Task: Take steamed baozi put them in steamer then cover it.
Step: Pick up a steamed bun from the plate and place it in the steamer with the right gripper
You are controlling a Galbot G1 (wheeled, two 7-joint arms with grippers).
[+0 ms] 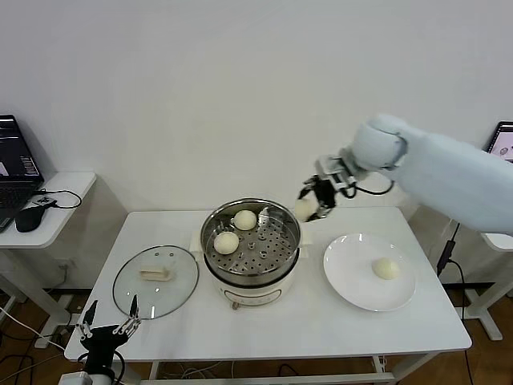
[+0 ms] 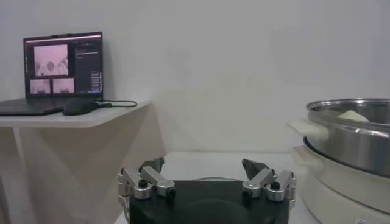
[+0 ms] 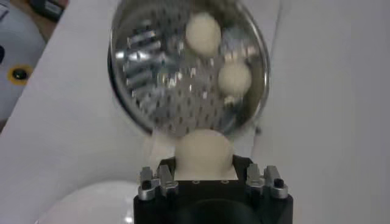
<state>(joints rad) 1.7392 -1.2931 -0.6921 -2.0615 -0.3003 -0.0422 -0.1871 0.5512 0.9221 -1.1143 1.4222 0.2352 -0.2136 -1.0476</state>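
While right gripper (image 1: 317, 200) clasps one baozi (image 1: 304, 208): seemingly two in steamer (image 1: 276, 261), one plated, left fingers (image 2: 150, 178) apart.

buns (image 1: 226, 241): I see cream-white
steamer (image 1: 276, 263): shiny silver, hole-dotted floor
plate (image 1: 349, 281): white
bench (image 1: 321, 325): white
lid (image 1: 132, 293): clear glass, cream handle

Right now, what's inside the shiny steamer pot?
Two baozi sit inside the steamer on its holey bottom. The right hand holds a third baozi near the rim, not inside yet. What is under the holey bottom cannot be seen.
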